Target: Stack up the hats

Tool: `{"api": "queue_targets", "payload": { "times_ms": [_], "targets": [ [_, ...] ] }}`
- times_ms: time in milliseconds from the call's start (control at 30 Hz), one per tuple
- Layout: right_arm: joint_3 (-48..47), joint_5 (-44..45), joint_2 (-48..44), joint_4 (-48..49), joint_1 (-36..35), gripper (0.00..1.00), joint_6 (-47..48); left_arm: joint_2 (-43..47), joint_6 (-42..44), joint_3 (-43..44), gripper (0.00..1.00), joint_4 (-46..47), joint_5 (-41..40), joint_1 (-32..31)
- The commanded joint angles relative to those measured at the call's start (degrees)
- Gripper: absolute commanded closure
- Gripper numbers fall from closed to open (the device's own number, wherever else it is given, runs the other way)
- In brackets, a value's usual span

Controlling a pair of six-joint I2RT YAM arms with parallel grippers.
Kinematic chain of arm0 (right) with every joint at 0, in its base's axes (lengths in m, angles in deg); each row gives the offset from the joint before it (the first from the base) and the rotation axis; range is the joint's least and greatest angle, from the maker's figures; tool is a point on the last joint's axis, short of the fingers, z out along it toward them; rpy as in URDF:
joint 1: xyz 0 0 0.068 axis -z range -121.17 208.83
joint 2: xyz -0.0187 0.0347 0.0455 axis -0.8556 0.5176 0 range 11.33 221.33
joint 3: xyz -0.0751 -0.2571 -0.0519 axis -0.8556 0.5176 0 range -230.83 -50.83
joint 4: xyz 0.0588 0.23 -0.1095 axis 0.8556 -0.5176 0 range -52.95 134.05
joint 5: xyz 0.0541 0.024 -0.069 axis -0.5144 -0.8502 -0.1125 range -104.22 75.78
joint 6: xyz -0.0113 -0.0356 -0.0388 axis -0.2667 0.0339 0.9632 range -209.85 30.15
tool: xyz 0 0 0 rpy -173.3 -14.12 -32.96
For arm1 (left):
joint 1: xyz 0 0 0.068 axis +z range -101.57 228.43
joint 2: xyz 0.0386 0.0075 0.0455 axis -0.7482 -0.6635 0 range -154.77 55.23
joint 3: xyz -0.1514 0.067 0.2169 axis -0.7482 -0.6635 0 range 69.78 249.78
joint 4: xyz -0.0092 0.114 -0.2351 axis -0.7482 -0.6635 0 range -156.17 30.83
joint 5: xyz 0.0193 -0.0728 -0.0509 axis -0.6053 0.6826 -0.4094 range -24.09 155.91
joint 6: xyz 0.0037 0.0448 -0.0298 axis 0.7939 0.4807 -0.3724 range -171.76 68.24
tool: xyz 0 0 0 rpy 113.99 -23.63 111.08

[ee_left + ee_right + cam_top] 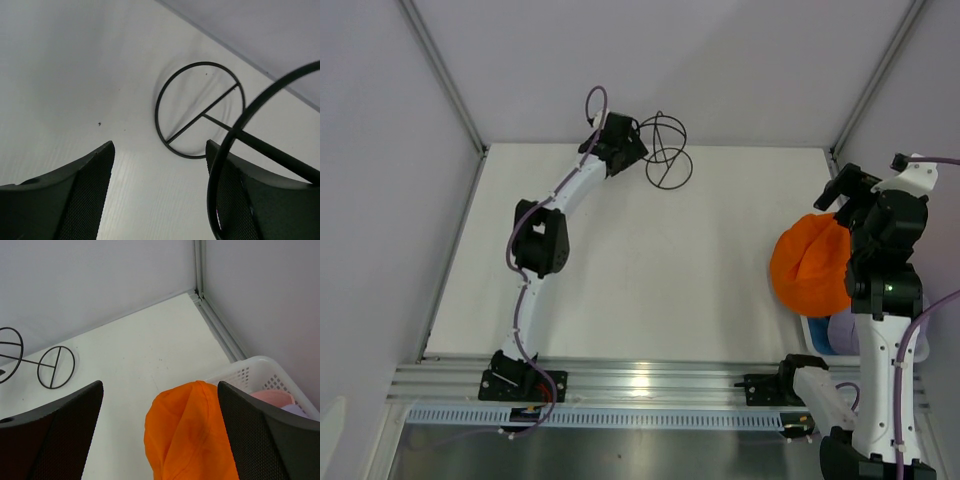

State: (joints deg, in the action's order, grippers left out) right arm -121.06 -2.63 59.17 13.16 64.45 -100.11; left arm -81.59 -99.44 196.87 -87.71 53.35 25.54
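The orange hat (810,265) lies crumpled at the table's right side, draped over the rim of the white basket (817,335). In the right wrist view the orange hat (192,435) sits below and between my right gripper's (160,430) wide-open fingers, not gripped. A pink hat (272,397) and a pale purple hat (300,412) lie in the basket (250,372). The blue hat is hidden. My right gripper (842,188) hovers just behind the orange hat. My left gripper (635,150) is open and empty at the back, beside the wire stand.
The black wire hat stand (665,150) lies at the back centre, its base ring (200,110) on the table and its upper ring (240,150) crossing my left gripper's (160,190) right finger. White walls enclose the table on three sides.
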Motion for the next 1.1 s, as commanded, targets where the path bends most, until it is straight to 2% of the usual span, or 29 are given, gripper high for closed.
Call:
{"api": "queue_targets", "payload": {
  "times_ms": [0,33,67,133,167,233,267,367,567,700,733,800,833,967,1067],
  "targets": [
    [1.1,-0.3,-0.3,3.3,-0.2,0.0,-0.2,4.9,2.6,2.5,0.24,-9.3,-0.5,0.7],
    [1.3,-0.4,-0.4,3.4,-0.2,0.0,-0.3,5.1,2.8,3.3,0.25,-9.5,0.7,1.0],
    [1.5,-0.5,-0.4,3.5,-0.2,0.0,-0.5,5.1,3.1,3.9,0.33,-10.1,1.2,1.1],
    [1.9,-0.6,-0.4,3.4,-0.2,0.0,-0.6,5.0,4.2,5.6,0.37,-10.3,2.6,1.1],
    [1.9,-0.6,-0.5,3.3,-0.2,0.0,-0.6,5.1,4.4,6.5,0.46,-10.0,4.7,1.0],
    [2.1,-0.2,-0.5,3.3,-0.2,0.0,-0.6,5.2,5.0,8.0,0.55,-10.0,6.6,0.7],
    [2.2,-0.1,-0.5,3.4,-0.2,0.01,-0.8,5.4,5.1,8.7,0.72,-9.9,7.7,0.7],
    [2.3,-0.1,-0.5,3.6,-0.2,0.0,-0.8,7.1,5.4,8.6,0.99,-9.4,8.2,0.0],
    [2.9,-0.5,-0.5,3.6,-0.2,0.0,-1.4,10.7,7.8,6.8,0.99,-11.8,8.8,-0.5],
    [3.8,-0.7,-0.5,4.0,-0.2,0.0,-2.0,15.0,8.3,0.9,0.99,-13.3,10.1,-0.9],
    [4.0,-0.6,-0.3,3.9,-0.2,0.0,-2.0,16.3,8.3,-5.6,0.99,-11.8,10.3,-1.4],
    [4.0,0.8,0.4,3.3,-0.2,0.0,-2.1,20.6,7.9,-10.1,0.99,-10.2,10.6,-2.0],
    [3.9,1.3,0.9,2.1,-0.2,0.0,-2.1,22.2,6.6,-16.8,0.99,-9.0,10.7,-2.1],
    [2.9,2.9,2.3,-1.9,-0.1,0.0,-1.7,29.5,4.5,-31.8,0.99,-3.0,13.2,-2.2],
    [2.1,4.0,2.4,-5.0,0.1,0.0,-2.0,34.4,4.1,-38.7,0.99,-1.3,14.4,-3.2]
  ]
}}
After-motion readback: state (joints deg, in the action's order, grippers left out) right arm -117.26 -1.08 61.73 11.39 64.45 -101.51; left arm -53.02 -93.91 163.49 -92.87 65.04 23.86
